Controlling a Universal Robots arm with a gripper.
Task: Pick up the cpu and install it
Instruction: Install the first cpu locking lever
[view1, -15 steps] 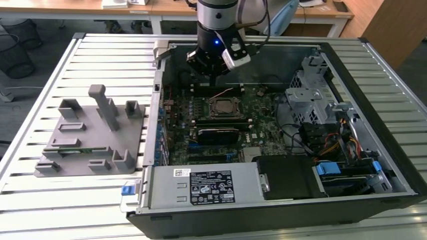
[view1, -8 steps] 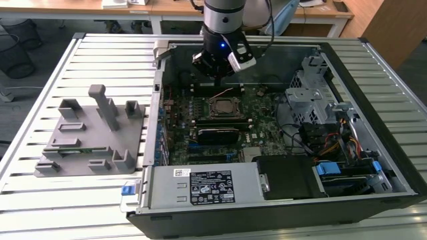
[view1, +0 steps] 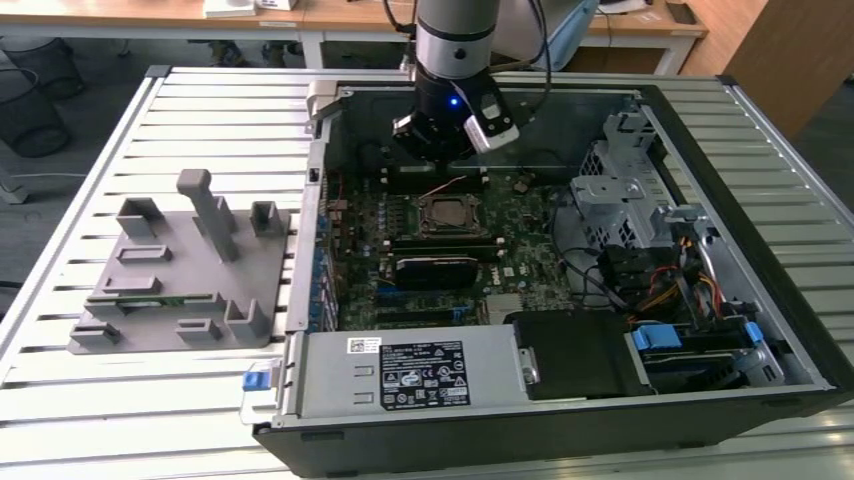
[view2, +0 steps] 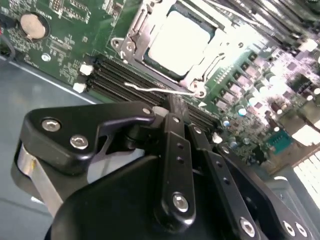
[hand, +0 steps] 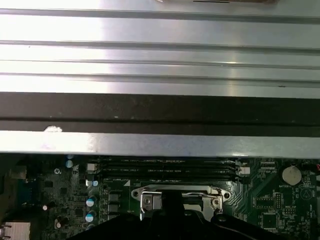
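**CPU seated in socket, gripper above the memory slots**

Nearest the second wrist camera: black gripper (view2: 172, 107), fingers (view2: 175, 145) pressed together, nothing between them. Tip hangs over the black memory slots (view2: 145, 85), just beside the socket's thin wire lever (view2: 160, 91). Contact with the board beneath: cannot tell.

Just past the fingertip: cpu (view2: 177, 37), silvery-white top, lying flat inside the metal socket frame (view2: 131, 35) on the green motherboard (view2: 65, 45). Frame surrounds the chip on all visible sides. Round coin cell (view2: 32, 25) off to one side on the same board.

In the first wrist view: socket frame (hand: 180, 196) partly hidden behind the dark gripper body, memory slots (hand: 167, 170) beyond it, then the dark case wall (hand: 160, 112) and the ribbed aluminium table (hand: 160, 55).

In the exterior view: arm (view1: 457, 60) reaches down into the open computer case (view1: 747, 300), gripper (view1: 445, 155) poised above the board just behind the socket (view1: 445, 215). Cpu itself too small to make out here. Grey fixture (view1: 187, 270) with upright posts sits on the table (view1: 200, 110) toward the exterior view's left, well apart from the gripper.
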